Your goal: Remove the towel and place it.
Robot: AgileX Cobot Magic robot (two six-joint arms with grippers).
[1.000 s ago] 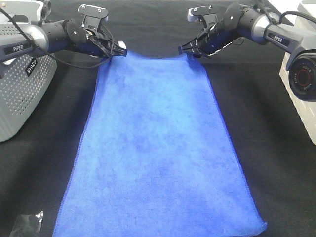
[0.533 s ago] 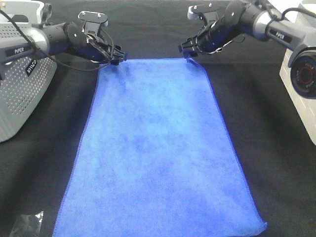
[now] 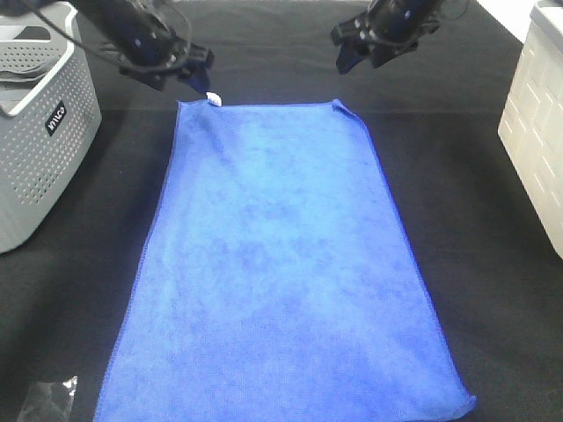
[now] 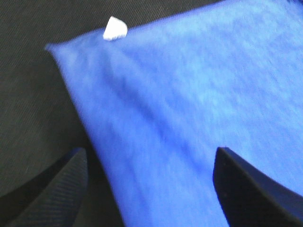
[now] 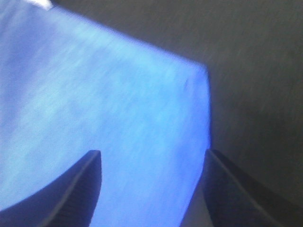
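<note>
The blue towel lies flat and spread out on the black table cloth, its small white tag at the far left corner. My left gripper is open and empty, raised just beyond that corner; its view shows the towel and the tag below its fingers. My right gripper is open and empty, raised beyond the far right corner; the towel fills much of its view between its fingers.
A grey perforated basket stands at the left edge. A white crate stands at the right edge. A small crumpled clear wrapper lies at the near left. Black cloth surrounds the towel.
Both grippers let go of the towel's far corners, opened, and lifted back away from it. The far edge dropped flat onto the table and the white tag now shows.
</note>
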